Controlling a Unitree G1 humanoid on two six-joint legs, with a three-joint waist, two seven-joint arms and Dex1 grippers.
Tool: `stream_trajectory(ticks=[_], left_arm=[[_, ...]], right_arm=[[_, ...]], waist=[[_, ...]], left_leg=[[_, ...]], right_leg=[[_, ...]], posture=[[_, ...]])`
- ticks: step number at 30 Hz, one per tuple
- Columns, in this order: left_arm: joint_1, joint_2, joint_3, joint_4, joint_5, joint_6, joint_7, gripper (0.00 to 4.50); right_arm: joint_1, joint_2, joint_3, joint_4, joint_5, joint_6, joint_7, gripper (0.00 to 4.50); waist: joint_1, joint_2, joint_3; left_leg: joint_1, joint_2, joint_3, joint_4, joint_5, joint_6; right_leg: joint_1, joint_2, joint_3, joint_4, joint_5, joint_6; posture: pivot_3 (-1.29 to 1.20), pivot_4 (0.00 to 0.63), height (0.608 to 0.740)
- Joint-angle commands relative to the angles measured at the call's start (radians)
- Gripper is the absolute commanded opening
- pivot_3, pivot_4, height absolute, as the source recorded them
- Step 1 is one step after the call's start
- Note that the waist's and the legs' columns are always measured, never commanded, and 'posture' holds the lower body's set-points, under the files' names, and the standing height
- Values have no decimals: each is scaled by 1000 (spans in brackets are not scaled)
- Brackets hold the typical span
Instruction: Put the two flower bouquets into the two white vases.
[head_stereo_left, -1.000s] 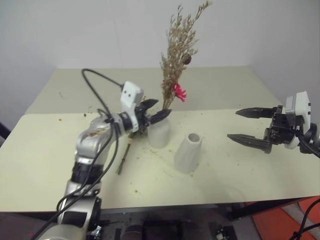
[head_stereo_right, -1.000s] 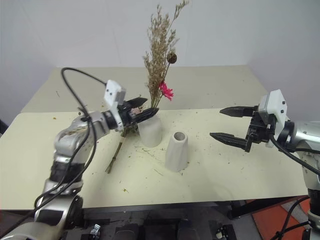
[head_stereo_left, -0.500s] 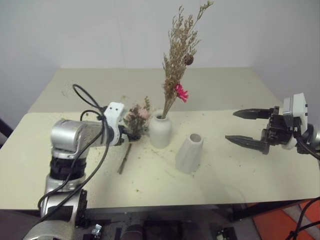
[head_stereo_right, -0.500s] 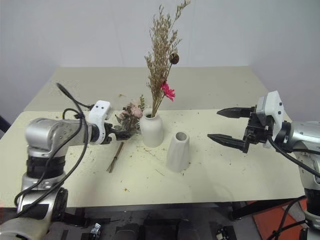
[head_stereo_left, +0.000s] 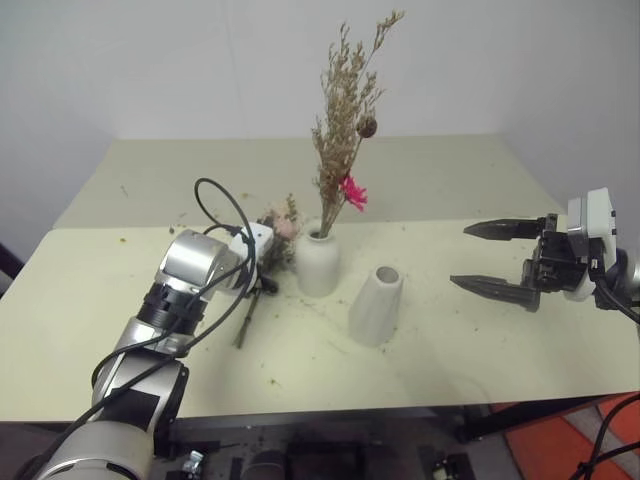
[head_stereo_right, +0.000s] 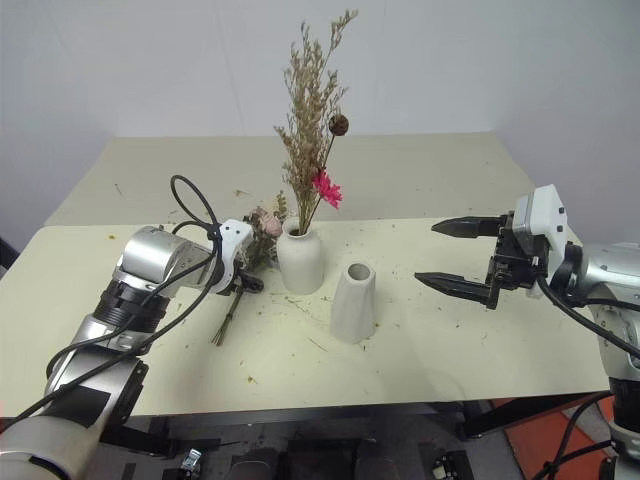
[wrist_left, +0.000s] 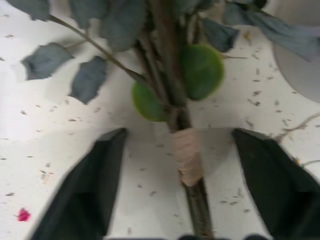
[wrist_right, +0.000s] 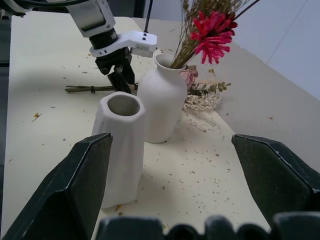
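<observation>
The slim dried tan bouquet (head_stereo_left: 345, 110) with its pink flower (head_stereo_left: 352, 192) stands upright in the round-bellied white vase (head_stereo_left: 318, 264). To its right, the cone-like white vase (head_stereo_left: 377, 305) stands with nothing in it. The rose bouquet (head_stereo_left: 279, 229) lies flat on the table, just left of the round vase. My left gripper (head_stereo_left: 262, 281) points down over the bouquet's stems. In the left wrist view its open fingers (wrist_left: 95, 180) straddle the taped stem (wrist_left: 186, 152) with a gap on each side. My right gripper (head_stereo_left: 500, 262) hovers open at the right, holding nothing.
Plant crumbs and bits of stem litter the cream table (head_stereo_left: 480, 350) around the vases. A seam (head_stereo_left: 110, 229) runs across the table behind them. The front edge is near, with an orange object (head_stereo_left: 590, 440) on the floor at the lower right.
My left gripper left the round vase's neck, swung down and left, and tipped downward over the rose bouquet's stems. The dried bouquet stays standing in the vase. The right arm kept still.
</observation>
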Motion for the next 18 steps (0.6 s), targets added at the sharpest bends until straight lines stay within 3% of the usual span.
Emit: stream_trajectory(ticks=[1, 8, 18], left_arm=[[-1, 2, 16, 14, 21, 2, -1, 2284], [9, 22, 104, -38, 34, 26, 34, 120], [22, 64, 319, -170, 47, -1, 95, 118]], right_arm=[[-2, -23, -48, -27, 15, -17, 6, 4500], [-30, -40, -39, 8, 12, -14, 34, 4500], [-74, -49, -17, 64, -1, -19, 75, 4500]], waist=[[0, 0, 0], [0, 0, 0], [1, -1, 0]], left_leg=[[0, 0, 0, 0, 0, 0], [-3, 0, 0, 0, 0, 0], [-3, 0, 0, 0, 0, 0]], right_leg=[[0, 0, 0, 0, 0, 0], [-2, 0, 0, -1, 1, -1], [-3, 0, 0, -1, 1, -1]], posture=[[0, 150, 740], [0, 150, 740], [0, 150, 740]])
